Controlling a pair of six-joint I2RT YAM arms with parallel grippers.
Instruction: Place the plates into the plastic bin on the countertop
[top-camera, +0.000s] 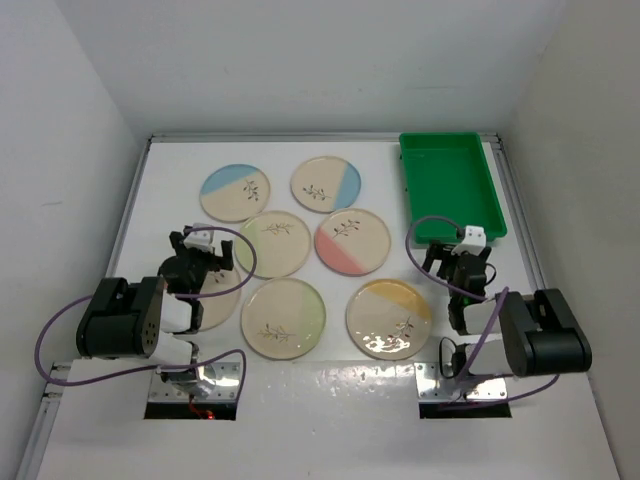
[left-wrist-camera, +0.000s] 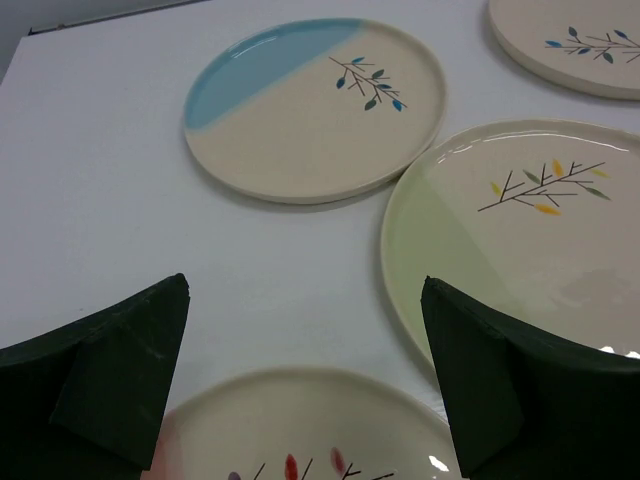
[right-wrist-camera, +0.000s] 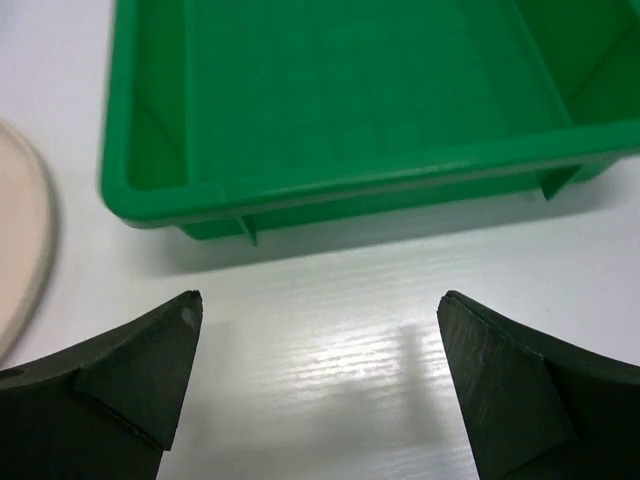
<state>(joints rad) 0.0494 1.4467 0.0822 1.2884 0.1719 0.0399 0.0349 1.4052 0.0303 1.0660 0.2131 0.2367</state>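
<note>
Several round cream plates lie on the white countertop: two with blue segments, a pale green one, a pink one, a green one and a yellow one. Another plate is partly hidden under my left gripper. That gripper is open and empty, low over this plate's far rim. The green plastic bin is empty at the back right. My right gripper is open and empty just in front of the bin.
Thin metal rails edge the countertop, with white walls close on the left, back and right. In the left wrist view the blue plate and the pale green plate lie ahead. A plate edge shows left of the right gripper.
</note>
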